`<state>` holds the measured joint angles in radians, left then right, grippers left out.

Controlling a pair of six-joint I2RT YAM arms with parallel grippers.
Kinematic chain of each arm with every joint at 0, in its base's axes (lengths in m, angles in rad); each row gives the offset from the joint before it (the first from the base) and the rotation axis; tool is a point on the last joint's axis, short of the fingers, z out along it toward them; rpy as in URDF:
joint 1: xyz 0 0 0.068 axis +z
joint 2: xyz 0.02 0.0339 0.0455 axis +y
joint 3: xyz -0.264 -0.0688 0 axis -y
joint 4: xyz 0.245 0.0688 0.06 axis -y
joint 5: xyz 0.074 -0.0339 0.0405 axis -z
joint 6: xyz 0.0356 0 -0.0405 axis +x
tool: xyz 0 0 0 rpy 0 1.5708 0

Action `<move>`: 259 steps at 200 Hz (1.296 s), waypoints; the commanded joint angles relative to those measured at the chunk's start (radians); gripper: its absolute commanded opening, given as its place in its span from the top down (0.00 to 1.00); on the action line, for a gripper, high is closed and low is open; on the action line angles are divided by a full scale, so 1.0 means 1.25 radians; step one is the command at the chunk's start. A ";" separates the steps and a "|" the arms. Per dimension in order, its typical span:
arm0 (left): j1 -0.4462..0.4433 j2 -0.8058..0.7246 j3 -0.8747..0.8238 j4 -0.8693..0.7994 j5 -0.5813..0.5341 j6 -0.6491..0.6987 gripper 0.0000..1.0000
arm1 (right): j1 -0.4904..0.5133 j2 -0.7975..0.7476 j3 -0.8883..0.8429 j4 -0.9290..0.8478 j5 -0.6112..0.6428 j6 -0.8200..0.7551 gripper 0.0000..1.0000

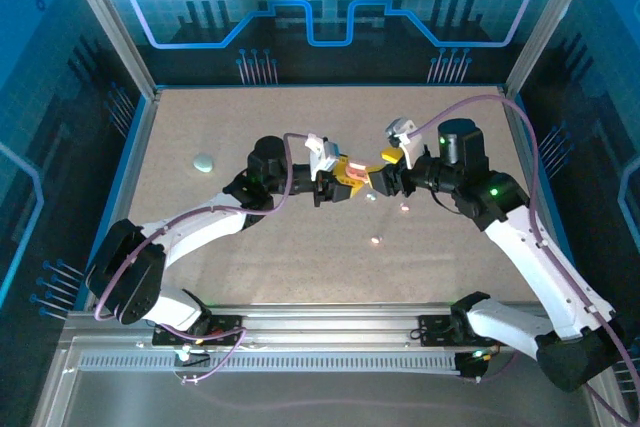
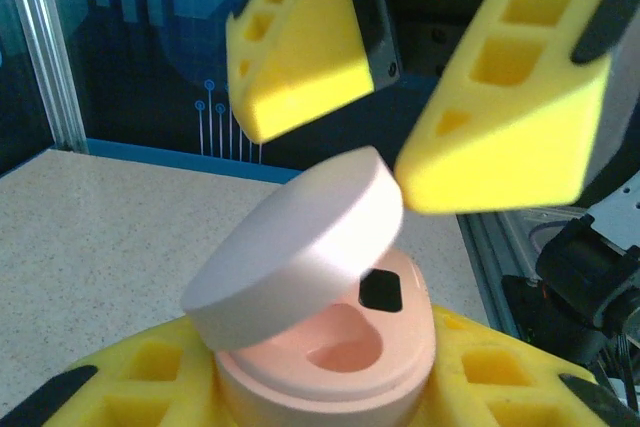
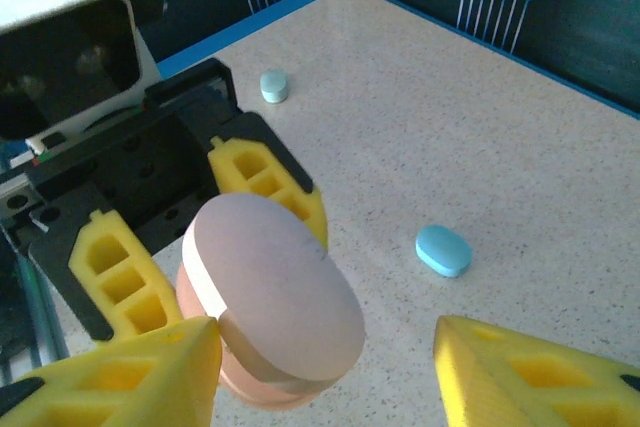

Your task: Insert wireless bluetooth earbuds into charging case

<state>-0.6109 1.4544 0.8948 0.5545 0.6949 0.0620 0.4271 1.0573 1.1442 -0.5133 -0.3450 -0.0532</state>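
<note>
My left gripper (image 1: pixel 335 185) (image 2: pixel 320 387) is shut on a pink charging case (image 1: pixel 350 171) (image 2: pixel 330 347) (image 3: pixel 250 367), held above the table's middle. Its whitish lid (image 2: pixel 300 247) (image 3: pixel 275 287) is tilted part-way open over an empty pink well and a dark slot. My right gripper (image 1: pixel 383 175) (image 3: pixel 325 357) is open, its yellow fingers (image 2: pixel 300 37) straddling the lid; the left one is close to the lid's edge and the right one is well clear. Three tiny pale earbuds (image 1: pixel 405 209) lie on the table just below the grippers; another (image 1: pixel 376 240) sits nearer the front.
A pale green oval case (image 1: pixel 204 162) (image 3: pixel 273 85) lies at the left of the table. A blue oval case (image 3: pixel 443 250) rests on the table beside the held case. Blue walls and metal posts ring the speckled table (image 1: pixel 300 267).
</note>
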 commanded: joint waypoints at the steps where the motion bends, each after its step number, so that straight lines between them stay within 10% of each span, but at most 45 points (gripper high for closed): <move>1: -0.010 -0.011 0.017 0.004 0.051 0.029 0.71 | 0.003 -0.002 0.000 0.022 0.027 -0.010 0.41; 105: -0.011 -0.028 0.027 -0.022 0.093 0.040 0.71 | 0.001 0.058 0.051 -0.064 -0.094 -0.192 0.46; 187: -0.010 -0.037 0.030 -0.054 0.103 0.063 0.70 | -0.033 0.101 0.116 -0.131 -0.261 -0.261 0.73; 259: -0.010 -0.042 0.045 -0.069 0.124 0.068 0.70 | -0.034 0.124 0.130 -0.172 -0.223 -0.313 0.74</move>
<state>-0.6182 1.4349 0.9089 0.4667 0.8097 0.1150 0.3916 1.1980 1.2720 -0.6746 -0.6109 -0.3935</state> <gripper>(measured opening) 0.374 0.261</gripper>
